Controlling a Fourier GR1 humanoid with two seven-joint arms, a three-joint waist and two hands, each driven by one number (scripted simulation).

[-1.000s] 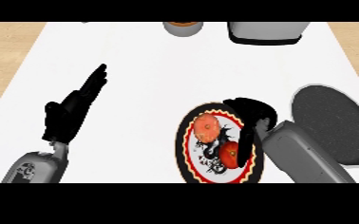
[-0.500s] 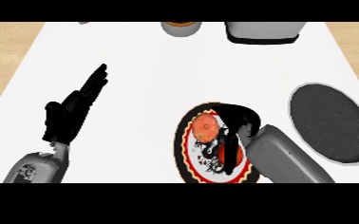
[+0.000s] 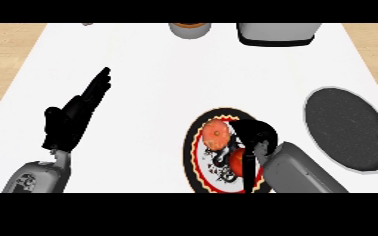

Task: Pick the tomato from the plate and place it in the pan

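A white desk (image 3: pixel 162 80) fills the view, with pale wood showing past its far corners. The right hand (image 3: pixel 258 135) hangs over the right half of a plate (image 3: pixel 193 160). Its fingers (image 3: pixel 247 127) are bent in a relaxed arch and are not closed round anything.

A fruit other than the tomato (image 3: pixel 216 133) lies on the plate just to the left of those fingers, at their tips. Its right edge meets them or slips slightly under them; which of the two cannot be told. The rest of it is uncovered. This fruit is round and orange-red, with a paler patch near its top, and sits on the far half of the plate. The plate has a black rim, a red and yellow ring, and a white middle with a dark figure painted on it. On the near side of the fingers, close under the palm, is the tomato, a deeper red. It is a separate thing, not part of the painting.

The pan (image 3: pixel 343 130), dark grey and round, lies to the right of the fingers, apart from the plate. Far to their left the left hand (image 3: pixel 66 125) rests with straight, outstretched fingers, holding nothing.
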